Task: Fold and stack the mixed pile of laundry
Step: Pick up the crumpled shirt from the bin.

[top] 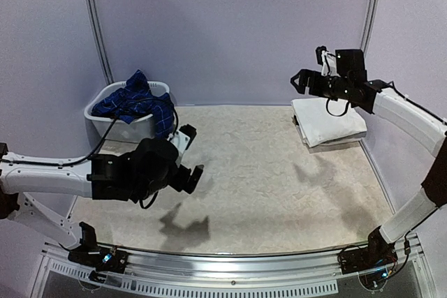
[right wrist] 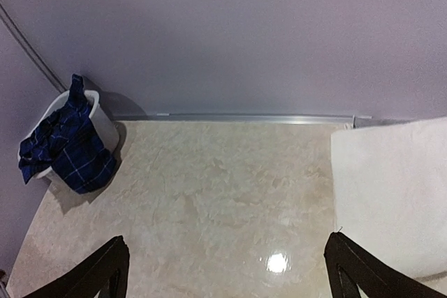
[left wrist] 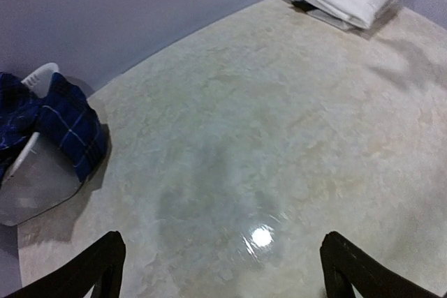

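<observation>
The navy plaid cloth shirt [top: 136,99] lies heaped in the oval white plastic basket [top: 120,130] at the far left of the beige marbled bench [top: 265,179]. Folded white cloth trousers [top: 328,120] lie far right. The left gripper [top: 193,153] hovers wide and empty near the basket; the right gripper [top: 307,69], wide and empty, hangs above the trousers.

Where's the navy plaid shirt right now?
The navy plaid shirt sits far left in the top view, heaped in the white basket and spilling over its rim, opposite the folded white stack at far right.
</observation>
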